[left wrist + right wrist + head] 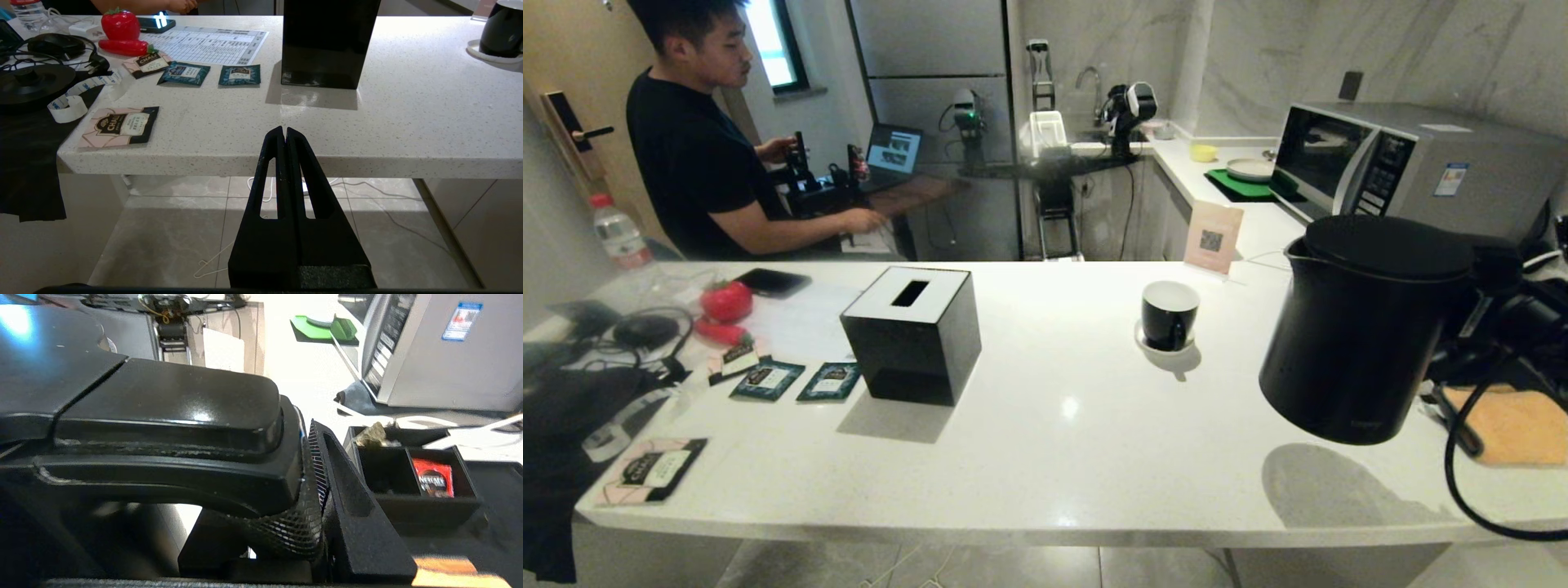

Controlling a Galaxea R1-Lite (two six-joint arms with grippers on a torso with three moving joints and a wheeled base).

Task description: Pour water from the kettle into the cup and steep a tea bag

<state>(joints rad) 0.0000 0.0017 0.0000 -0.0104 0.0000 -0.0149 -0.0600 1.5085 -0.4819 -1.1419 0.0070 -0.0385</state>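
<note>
One kettle [1364, 327], one cup [1169, 314], two teal sachets [799, 380]. Right gripper [314, 490] clamped on kettle handle, kettle lifted, cup left of it. Left gripper [284, 132] fingers together, above counter height.

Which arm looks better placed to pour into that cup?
The right. Its gripper is clamped on the kettle, lifted beside the cup. The left gripper hangs shut above counter height.

Between the tissue box [913, 333] and the cup [1169, 314] the counter [1054, 425] lies bare and wide. The kettle [1364, 327] hangs above the counter's right part, near the cup. Sachets [768, 380] and cables [637, 331] crowd the left end.
</note>
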